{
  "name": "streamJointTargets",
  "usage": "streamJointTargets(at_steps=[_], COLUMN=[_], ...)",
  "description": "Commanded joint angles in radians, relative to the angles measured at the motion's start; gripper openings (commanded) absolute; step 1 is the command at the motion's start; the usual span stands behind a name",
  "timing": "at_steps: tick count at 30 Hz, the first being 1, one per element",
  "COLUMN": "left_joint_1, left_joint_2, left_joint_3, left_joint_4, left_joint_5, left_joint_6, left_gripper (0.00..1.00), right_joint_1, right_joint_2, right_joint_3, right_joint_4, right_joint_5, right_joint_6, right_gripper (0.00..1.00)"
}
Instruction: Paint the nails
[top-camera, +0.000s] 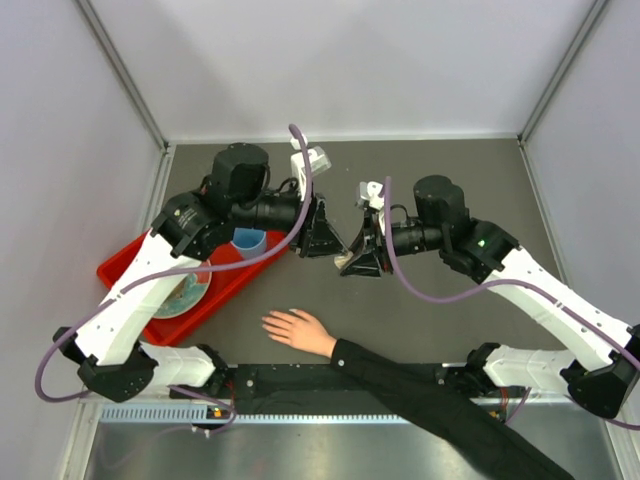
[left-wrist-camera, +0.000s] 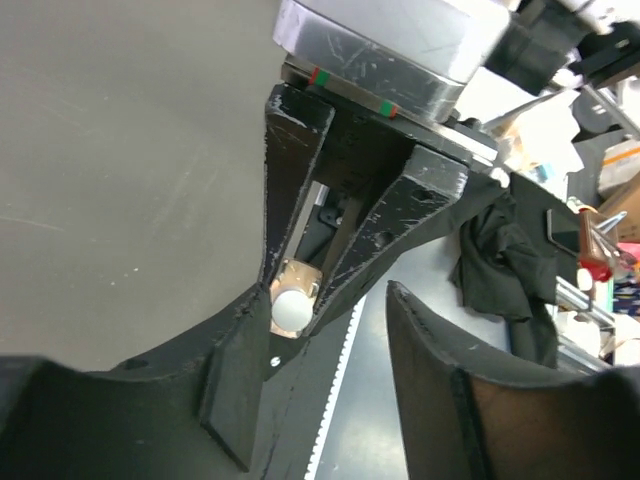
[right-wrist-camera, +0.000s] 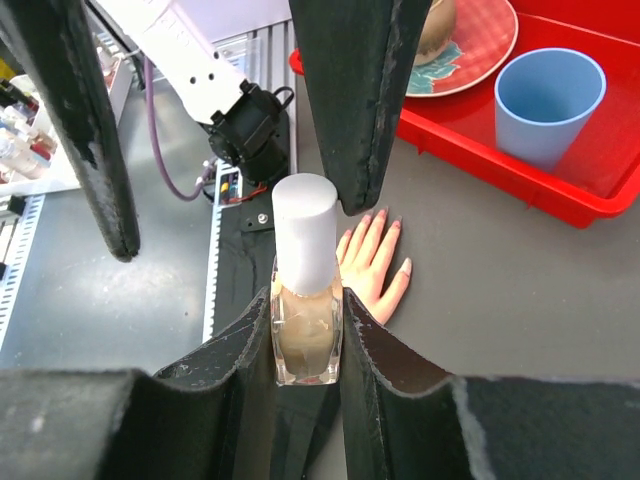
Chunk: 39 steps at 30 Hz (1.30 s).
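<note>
A flesh-toned hand (top-camera: 297, 330) with a black sleeve (top-camera: 420, 385) lies flat near the table's front, fingers spread to the left. Its pale pink nails (right-wrist-camera: 384, 216) show in the right wrist view. My right gripper (top-camera: 358, 262) is shut on a clear polish bottle (right-wrist-camera: 305, 335) with a white cap (right-wrist-camera: 303, 232) and holds it above the table. My left gripper (top-camera: 325, 240) faces it, open. Its fingers (right-wrist-camera: 350, 110) straddle the cap, one of them close beside it. In the left wrist view the cap (left-wrist-camera: 290, 308) shows end-on between the right gripper's fingers (left-wrist-camera: 300, 200).
A red tray (top-camera: 125, 270) stands at the left and holds a blue cup (top-camera: 248, 242) and a patterned plate (top-camera: 185, 295). Both also show in the right wrist view, the cup (right-wrist-camera: 548, 100) and the plate (right-wrist-camera: 470, 40). A black strip (top-camera: 300, 378) runs along the front edge.
</note>
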<state>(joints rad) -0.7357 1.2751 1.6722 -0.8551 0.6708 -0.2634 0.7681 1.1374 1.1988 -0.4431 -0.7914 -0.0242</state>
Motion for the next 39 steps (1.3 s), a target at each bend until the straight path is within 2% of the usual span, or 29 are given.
streamJointTargets(at_steps=[1, 10, 17, 20, 22, 33, 39], left_joint_1=[-0.030, -0.031, -0.031, -0.031, -0.031, -0.031, -0.033], left_joint_2=[0.018, 0.018, 0.013, 0.020, 0.033, 0.095, 0.106], left_joint_3=[0.037, 0.052, 0.052, 0.063, 0.080, 0.216, 0.235], left_joint_4=[-0.042, -0.070, -0.076, -0.084, -0.107, -0.223, -0.208], left_joint_5=[-0.040, -0.100, -0.111, -0.122, -0.155, -0.368, -0.453], left_joint_6=[0.038, 0.046, 0.038, 0.027, 0.020, -0.077, -0.181], left_gripper=[0.48, 0.47, 0.29, 0.15, 0.00, 0.00, 0.00], right_joint_1=[-0.003, -0.004, -0.004, -0.004, -0.006, 0.025, 0.088], right_joint_2=[-0.004, -0.014, -0.025, -0.034, -0.047, -0.067, -0.057], right_joint_3=[0.044, 0.036, 0.033, 0.025, 0.016, -0.024, -0.038], right_joint_4=[0.046, 0.043, 0.041, 0.049, 0.053, 0.080, 0.142], right_joint_5=[-0.009, -0.012, -0.005, 0.027, 0.069, 0.299, 0.527], right_joint_6=[-0.020, -0.023, -0.031, -0.033, -0.034, -0.054, -0.028], right_gripper=[0.00, 0.00, 0.00, 0.00, 0.00, 0.00, 0.00])
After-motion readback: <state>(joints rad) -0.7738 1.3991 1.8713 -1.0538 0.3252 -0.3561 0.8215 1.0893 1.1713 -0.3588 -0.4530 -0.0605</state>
